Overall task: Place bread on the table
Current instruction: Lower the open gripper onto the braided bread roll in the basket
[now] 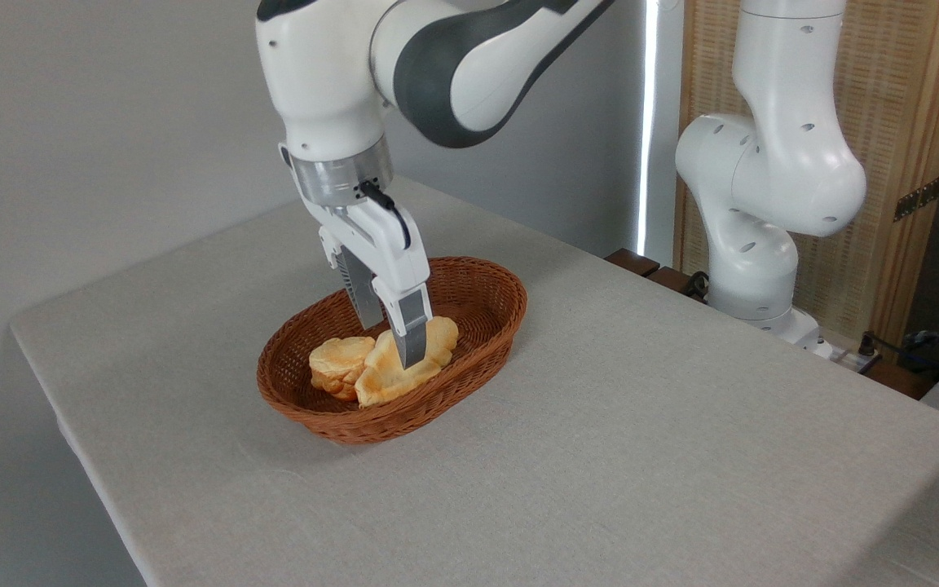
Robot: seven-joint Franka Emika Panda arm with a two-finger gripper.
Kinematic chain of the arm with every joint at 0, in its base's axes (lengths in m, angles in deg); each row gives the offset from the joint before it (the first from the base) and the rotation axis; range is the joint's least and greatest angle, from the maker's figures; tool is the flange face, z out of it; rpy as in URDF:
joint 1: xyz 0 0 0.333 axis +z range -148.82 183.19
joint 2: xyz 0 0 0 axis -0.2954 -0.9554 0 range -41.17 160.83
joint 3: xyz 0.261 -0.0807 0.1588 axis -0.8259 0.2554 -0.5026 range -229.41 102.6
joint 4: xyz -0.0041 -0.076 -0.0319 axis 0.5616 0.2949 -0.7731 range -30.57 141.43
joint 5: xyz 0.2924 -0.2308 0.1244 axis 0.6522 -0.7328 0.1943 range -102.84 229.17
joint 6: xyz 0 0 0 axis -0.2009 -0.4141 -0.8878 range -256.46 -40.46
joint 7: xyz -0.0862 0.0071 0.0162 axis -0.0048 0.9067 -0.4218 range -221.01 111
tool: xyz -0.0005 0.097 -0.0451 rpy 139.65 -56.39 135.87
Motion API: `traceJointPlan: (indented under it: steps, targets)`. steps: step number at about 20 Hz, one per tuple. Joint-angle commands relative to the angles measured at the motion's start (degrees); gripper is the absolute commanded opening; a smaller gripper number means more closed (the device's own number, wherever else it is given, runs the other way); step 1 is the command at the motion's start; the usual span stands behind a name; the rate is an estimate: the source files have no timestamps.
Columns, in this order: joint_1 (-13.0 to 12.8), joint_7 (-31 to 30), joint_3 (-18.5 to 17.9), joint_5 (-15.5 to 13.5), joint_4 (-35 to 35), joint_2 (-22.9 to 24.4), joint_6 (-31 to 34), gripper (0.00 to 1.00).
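A cloth-covered table [641, 456] bore a wicker basket [486, 314] at its left-centre. Inside lay the bread [392, 379], beside a small bun [339, 363] on its left. The gripper [390, 341] stood with jaws astride the loaf, though whether they pressed on it could not be told from this view; lifting and placing on the table remained.

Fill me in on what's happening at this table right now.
A white robot arm has its gripper down inside a brown wicker basket on the cloth-covered table. The fingers straddle the long golden bread, one on each side, but whether they press on it cannot be told from this view. A smaller round bun lies beside the loaf in the basket. The bread is not yet out of the basket, so nothing has been placed on the table.
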State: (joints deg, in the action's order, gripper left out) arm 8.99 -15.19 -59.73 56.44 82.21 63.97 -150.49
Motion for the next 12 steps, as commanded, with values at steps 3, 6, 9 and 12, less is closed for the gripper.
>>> traceJointPlan:
  steps: [3,6,9,12]
  targets:
    - [-1.1,-1.1,0.0,0.2,0.6,-0.7,-0.5,1.0]
    - [-1.1,-1.1,0.5,0.3,1.1,-1.5,-0.6,1.0]
    - [-1.1,-1.1,0.5,0.4,1.1,-1.8,-0.5,0.9]
    - [-1.0,-0.4,0.5,0.4,1.1,-1.8,-0.5,0.37]
